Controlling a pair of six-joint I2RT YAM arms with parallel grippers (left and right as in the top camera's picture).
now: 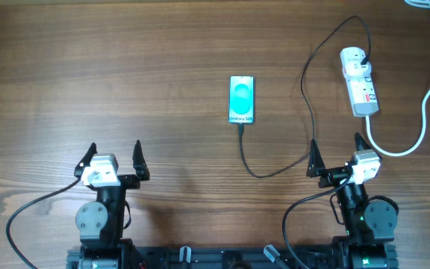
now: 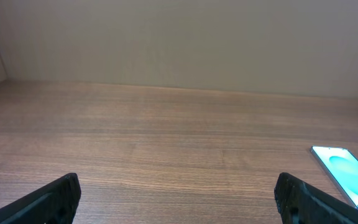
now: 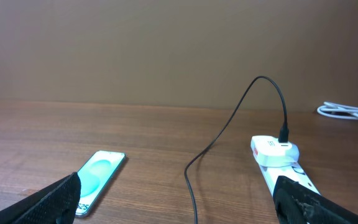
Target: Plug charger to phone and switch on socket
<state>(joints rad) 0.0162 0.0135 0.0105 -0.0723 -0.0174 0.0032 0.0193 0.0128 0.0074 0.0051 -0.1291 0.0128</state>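
Observation:
The phone (image 1: 241, 99) lies flat mid-table, cyan screen up; it also shows in the left wrist view (image 2: 347, 177) and the right wrist view (image 3: 98, 178). The thin black charger cable (image 1: 304, 90) runs from a white adapter on the socket (image 1: 359, 82) in a long curve to the phone's bottom edge, where its tip (image 1: 240, 126) sits against the phone. The cable (image 3: 229, 127) and socket (image 3: 278, 155) show in the right wrist view. My left gripper (image 1: 113, 153) is open and empty near the front left. My right gripper (image 1: 337, 146) is open and empty, in front of the socket.
A thicker white lead (image 1: 424, 104) loops from the socket's near end up to the table's back right corner. A wall rises behind the table's far edge (image 2: 179, 87).

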